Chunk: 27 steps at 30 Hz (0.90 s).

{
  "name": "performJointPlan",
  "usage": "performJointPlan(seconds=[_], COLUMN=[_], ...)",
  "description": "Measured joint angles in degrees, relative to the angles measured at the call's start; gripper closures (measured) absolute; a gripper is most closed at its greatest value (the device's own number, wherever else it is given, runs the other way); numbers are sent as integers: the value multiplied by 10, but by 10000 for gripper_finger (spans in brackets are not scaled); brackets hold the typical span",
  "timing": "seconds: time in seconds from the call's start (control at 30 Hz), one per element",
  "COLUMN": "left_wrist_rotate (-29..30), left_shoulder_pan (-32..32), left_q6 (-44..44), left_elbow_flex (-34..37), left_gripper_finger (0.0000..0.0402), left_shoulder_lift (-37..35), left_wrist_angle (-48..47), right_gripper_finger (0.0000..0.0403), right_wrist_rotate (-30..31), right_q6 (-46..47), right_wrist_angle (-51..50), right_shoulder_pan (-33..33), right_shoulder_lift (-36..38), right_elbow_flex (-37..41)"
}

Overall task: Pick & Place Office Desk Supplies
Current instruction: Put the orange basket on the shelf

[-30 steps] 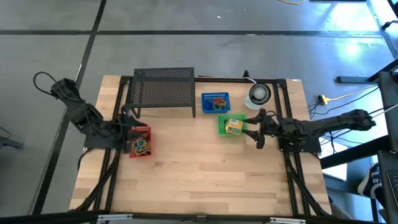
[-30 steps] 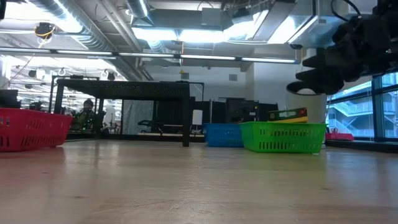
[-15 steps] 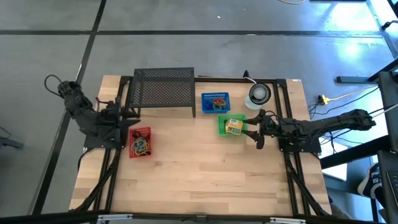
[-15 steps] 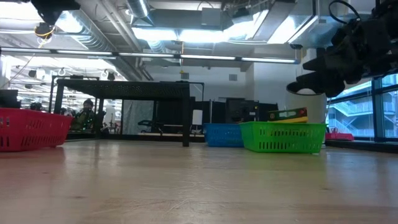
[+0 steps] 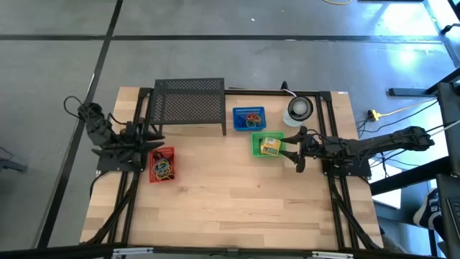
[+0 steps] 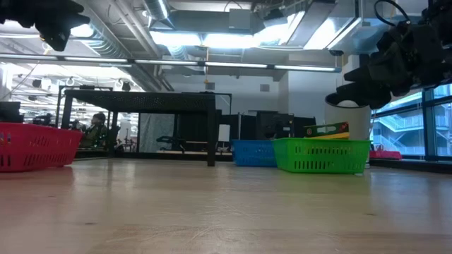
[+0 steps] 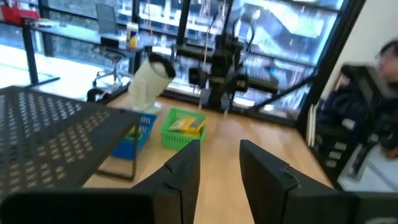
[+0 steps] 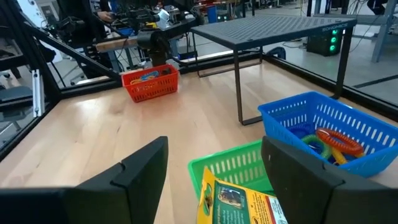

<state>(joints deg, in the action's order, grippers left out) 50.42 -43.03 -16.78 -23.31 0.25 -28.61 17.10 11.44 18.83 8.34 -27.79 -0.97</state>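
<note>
left gripper (image 5: pixel 149 139): raised beside red basket (image 5: pixel 162 165), fingers narrowly apart, empty | right gripper (image 5: pixel 293 150): at green basket (image 5: pixel 256 146), fingers wide, empty

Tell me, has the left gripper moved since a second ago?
Yes. In the high view the left gripper has pulled back off the red basket toward the table's left edge, and now sits beside the black mesh shelf's left leg.
</note>
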Motion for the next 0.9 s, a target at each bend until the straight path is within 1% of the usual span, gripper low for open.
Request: performJointPlan(seconds=[0.13, 0.33, 0.47, 0.63, 0.9], left_wrist_rotate=[-8, -6, -6, -6, -16], left_shoulder_pan=[0, 0, 0, 0, 0], left_q6=[20, 5, 6, 33, 23], left_elbow_flex=[24, 44, 81, 117, 138], left_gripper_finger=[297, 296, 293, 292, 292], left_shoulder_lift=[-1, 2, 2, 2, 2], left_wrist_angle=[34, 54, 89, 150, 154], right_gripper_finger=[143, 143, 143, 143, 143], right_wrist_rotate=[6, 32, 35, 35, 35], right_q6=[-4, -4, -4, -4, -4], right_wrist_angle=[-1, -1, -1, -1, -1], right_shoulder_pan=[0, 0, 0, 0, 0], right_shoulder_lift=[0, 0, 0, 0, 0], right_elbow_flex=[0, 0, 0, 0, 0])
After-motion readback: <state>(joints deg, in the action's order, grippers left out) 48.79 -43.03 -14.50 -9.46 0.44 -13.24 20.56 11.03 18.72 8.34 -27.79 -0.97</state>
